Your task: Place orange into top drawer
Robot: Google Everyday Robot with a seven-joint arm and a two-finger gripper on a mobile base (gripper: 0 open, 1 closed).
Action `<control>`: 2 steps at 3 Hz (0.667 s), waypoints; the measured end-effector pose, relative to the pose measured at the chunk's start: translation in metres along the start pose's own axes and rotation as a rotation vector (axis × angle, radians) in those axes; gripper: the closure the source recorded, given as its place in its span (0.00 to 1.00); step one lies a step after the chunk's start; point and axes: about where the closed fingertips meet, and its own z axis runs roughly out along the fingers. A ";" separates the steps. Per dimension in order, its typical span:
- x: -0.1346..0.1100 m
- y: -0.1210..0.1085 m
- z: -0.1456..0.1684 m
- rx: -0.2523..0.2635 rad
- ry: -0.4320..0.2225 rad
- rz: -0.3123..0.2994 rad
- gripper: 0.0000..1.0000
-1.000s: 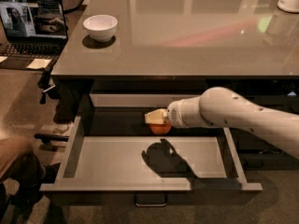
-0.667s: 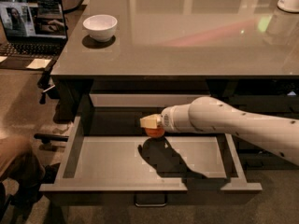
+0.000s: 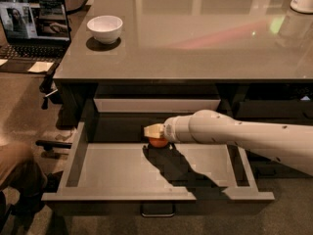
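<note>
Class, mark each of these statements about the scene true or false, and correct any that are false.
1. The wide dark grey top drawer is pulled open. True.
2. The white round bowl lies inside that drawer. False: it stands on the glossy grey tabletop.
3. The gripper is over the drawer's back part, with the small round glossy orange right at its tip. True.
4. The black laptop has its lid closed. False: it is open, with the screen lit.
</note>
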 end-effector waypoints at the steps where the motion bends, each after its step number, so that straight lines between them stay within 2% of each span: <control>1: -0.005 -0.008 0.007 0.042 -0.027 0.015 0.59; 2: -0.011 -0.019 0.005 0.093 -0.059 0.022 0.35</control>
